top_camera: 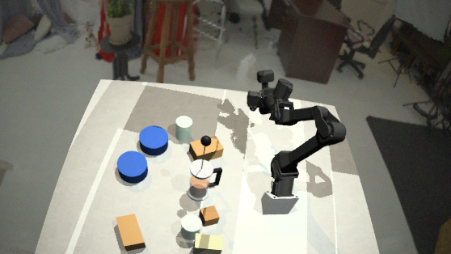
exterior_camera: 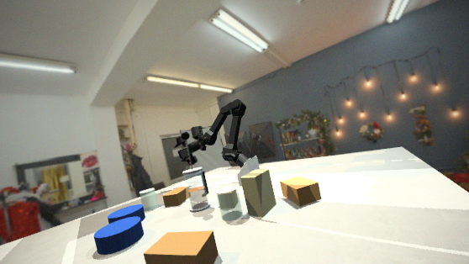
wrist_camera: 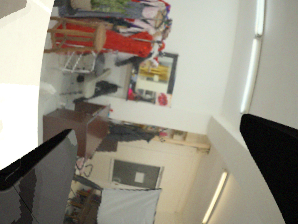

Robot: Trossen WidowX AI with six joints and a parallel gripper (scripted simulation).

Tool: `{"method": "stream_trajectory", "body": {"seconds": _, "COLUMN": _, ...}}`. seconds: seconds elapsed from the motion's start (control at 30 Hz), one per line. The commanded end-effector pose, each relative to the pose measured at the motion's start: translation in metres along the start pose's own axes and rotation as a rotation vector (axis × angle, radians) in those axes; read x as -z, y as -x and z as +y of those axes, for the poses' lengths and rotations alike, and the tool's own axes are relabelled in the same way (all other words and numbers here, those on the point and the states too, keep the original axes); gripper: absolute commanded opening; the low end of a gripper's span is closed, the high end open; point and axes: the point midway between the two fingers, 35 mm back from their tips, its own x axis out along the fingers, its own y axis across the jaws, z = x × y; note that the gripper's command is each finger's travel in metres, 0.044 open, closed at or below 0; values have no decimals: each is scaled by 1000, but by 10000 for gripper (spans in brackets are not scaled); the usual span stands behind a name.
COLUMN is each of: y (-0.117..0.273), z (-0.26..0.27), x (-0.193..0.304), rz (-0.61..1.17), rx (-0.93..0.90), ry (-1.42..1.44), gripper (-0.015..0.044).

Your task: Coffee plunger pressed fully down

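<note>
end effector point(top_camera: 264, 90) open, empty | plunger point(top_camera: 206, 141) raised | press point(top_camera: 200, 179) upright

Wrist view: both fingers cut by frame edges; press out of view

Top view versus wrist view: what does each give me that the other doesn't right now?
Only the top view shows the coffee press with its plunger knob raised, the blocks and cylinders around it, and the open pincer high and well away from the knob. Only the wrist view shows the pincer's dark fingers at the frame edges, aimed at the room behind, nothing between them. Both show the stool with red cloth behind it.
</note>
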Motion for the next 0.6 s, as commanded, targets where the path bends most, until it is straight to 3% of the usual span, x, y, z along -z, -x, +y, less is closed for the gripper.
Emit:
{"method": "stream_trajectory", "body": {"seconds": 0.0, "y": -11, "z": 9, "x": -42, "rz": -136, "rx": -130, "ry": -299, "gripper": 440}}
{"method": "stream_trajectory", "body": {"seconds": 0.27, "y": 1, "z": 9, "x": -142, "rz": -362, "rx": -487, "ry": -811, "gripper": 440}}
{"method": "stream_trajectory", "body": {"seconds": 0.57, "y": 56, "z": -5, "x": -231, "rz": -428, "rx": -925, "ry": -1122, "gripper": 440}}
